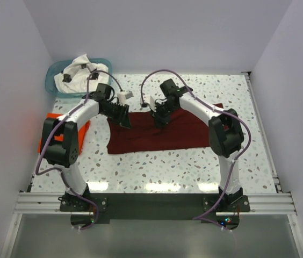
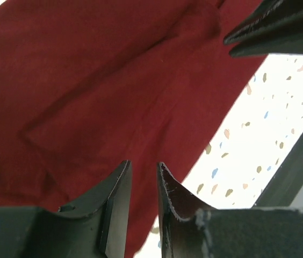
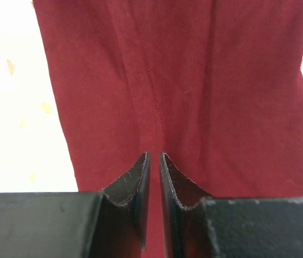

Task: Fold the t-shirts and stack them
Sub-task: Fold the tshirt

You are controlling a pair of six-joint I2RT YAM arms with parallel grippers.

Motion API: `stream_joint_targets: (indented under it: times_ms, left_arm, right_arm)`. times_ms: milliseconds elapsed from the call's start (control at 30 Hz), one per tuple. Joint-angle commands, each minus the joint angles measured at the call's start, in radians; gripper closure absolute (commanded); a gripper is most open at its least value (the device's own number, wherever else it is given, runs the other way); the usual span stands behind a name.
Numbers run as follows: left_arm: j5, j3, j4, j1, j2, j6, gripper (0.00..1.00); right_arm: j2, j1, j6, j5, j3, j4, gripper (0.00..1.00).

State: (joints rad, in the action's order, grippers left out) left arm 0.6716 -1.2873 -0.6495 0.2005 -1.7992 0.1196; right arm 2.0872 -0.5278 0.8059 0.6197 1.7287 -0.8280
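On the speckled white table [image 1: 157,166], left gripper [image 2: 143,164] and right gripper [image 3: 153,155], both narrowly parted and empty, are poised, apparently for a fold, above the dark maroon cloth t-shirt [image 1: 162,134].

I'm watching both arms arching forward and bending inward toward each other, the left arm [image 1: 79,115] and right arm [image 1: 202,110] pointing their wrists down. The left end effector [image 2: 143,164] is showing a small gap between its fingers; the right end effector [image 3: 152,155] is showing only a thin slit.
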Motion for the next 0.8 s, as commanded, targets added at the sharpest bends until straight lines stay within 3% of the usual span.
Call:
stream_joint_targets:
  times_ms: [0, 333, 433, 567, 767]
  left_arm:
    - [-0.013, -0.001, 0.106, 0.013, -0.049, -0.053, 0.71]
    - [-0.196, -0.098, 0.151, 0.01, -0.241, -0.077, 0.72]
    - [-0.266, -0.2, 0.107, 0.007, -0.322, -0.051, 0.73]
    - [-0.31, -0.3, 0.125, -0.001, -0.347, 0.023, 0.71]
    - [-0.336, -0.478, 0.11, 0.011, -0.264, 0.107, 0.66]
  right_arm:
    - [0.063, -0.009, -0.017, -0.012, 0.008, 0.03, 0.84]
    - [0.134, 0.008, -0.114, -0.247, 0.021, 0.198, 0.75]
    - [0.148, 0.006, -0.137, -0.255, 0.084, 0.084, 0.69]
    - [0.082, 0.066, -0.246, -0.169, 0.184, 0.001, 0.52]
    - [-0.002, 0.221, -0.13, -0.273, 0.194, -0.16, 0.51]
